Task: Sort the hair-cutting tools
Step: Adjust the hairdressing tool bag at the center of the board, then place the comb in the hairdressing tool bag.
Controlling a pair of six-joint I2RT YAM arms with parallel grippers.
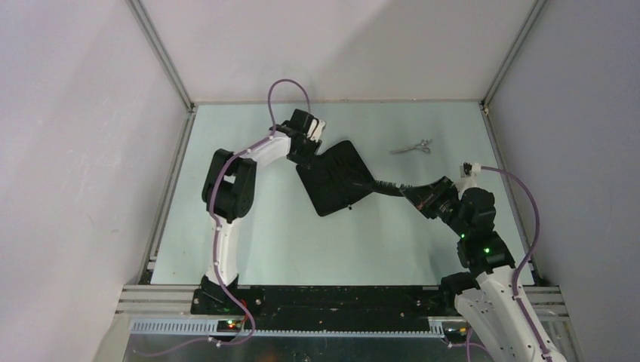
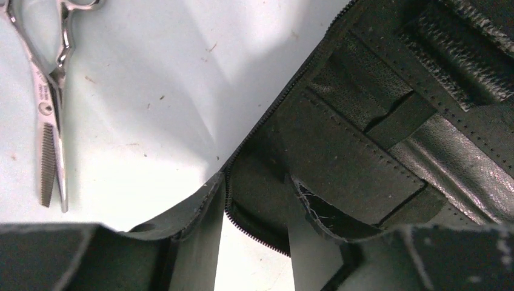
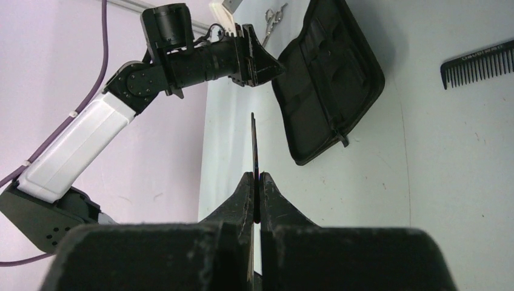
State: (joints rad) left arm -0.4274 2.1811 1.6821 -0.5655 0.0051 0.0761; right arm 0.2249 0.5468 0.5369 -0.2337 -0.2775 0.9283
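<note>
While top view hid them, wrist views showed a second comb (image 3: 479, 63), cut off at frame edge, and toothed scissors (image 2: 47, 157) beside case (image 1: 332, 181) | right gripper (image 3: 257, 176) clamped black comb (image 1: 386, 186), long axis left-right, tip leftward at case | left gripper (image 1: 306, 151) astride case's far-left edge, clamped or not unclear

From above the light is soft, even and rather dim; only faint shadows lie on the pale table (image 1: 249, 226). In the left wrist view the table is nearly washed out at 8 o'clock, while the scissors (image 2: 51, 121) at 9 o'clock are sharp. In the right wrist view the dark fingers (image 3: 239, 206) at 6 o'clock and the comb (image 3: 254, 139) between them are blurred.
</note>
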